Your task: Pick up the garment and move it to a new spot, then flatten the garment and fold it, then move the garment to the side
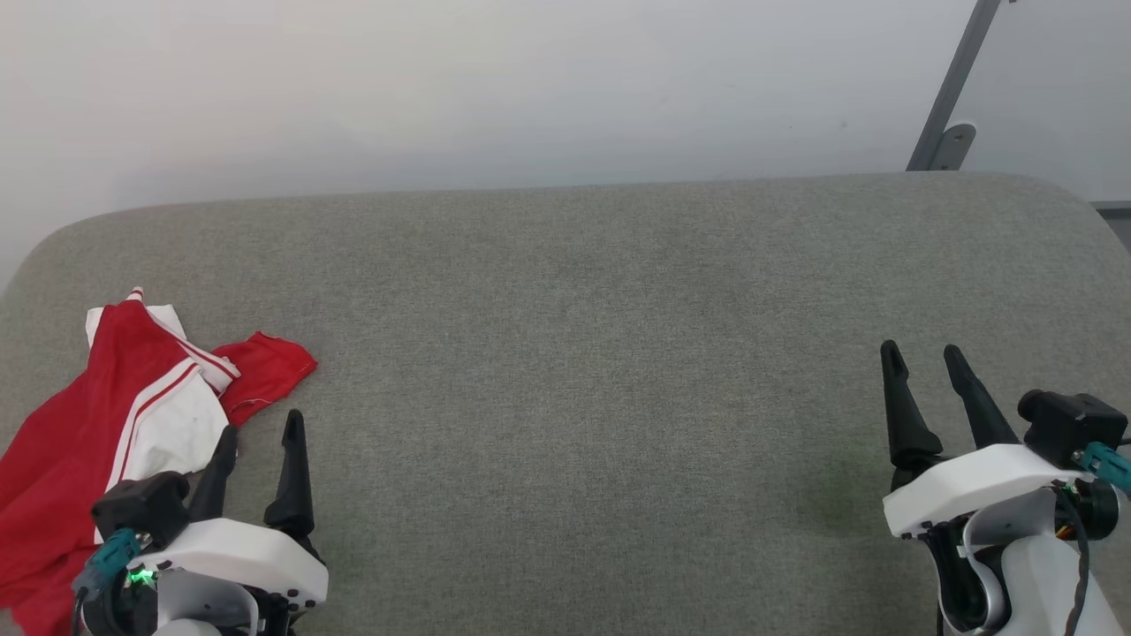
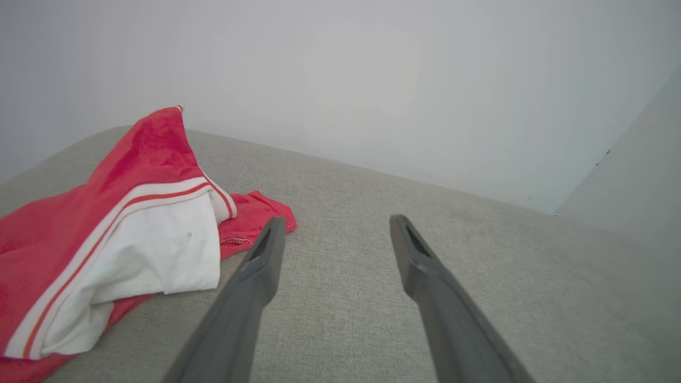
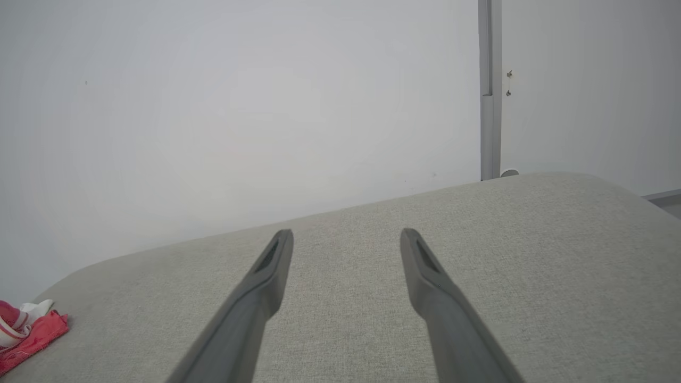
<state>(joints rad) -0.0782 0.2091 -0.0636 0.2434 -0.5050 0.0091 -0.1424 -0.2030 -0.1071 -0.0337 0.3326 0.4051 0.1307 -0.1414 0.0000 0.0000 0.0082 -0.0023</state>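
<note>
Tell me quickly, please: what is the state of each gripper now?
Left gripper: open, holding nothing, next to the garment.
Right gripper: open, holding nothing.

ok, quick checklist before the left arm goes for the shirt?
1. Left gripper open, holding nothing: ok.
2. Right gripper open, holding nothing: ok.
3. Garment close to the left gripper: ok, it lies just beside it.
4. Garment flat: not ok, it is crumpled, with a white sleeve on top.
5. Room for a new spot: ok, the grey surface has a bare stretch between the grippers.
6. Garment's full extent: cannot tell, it runs off the head view's edge.
</note>
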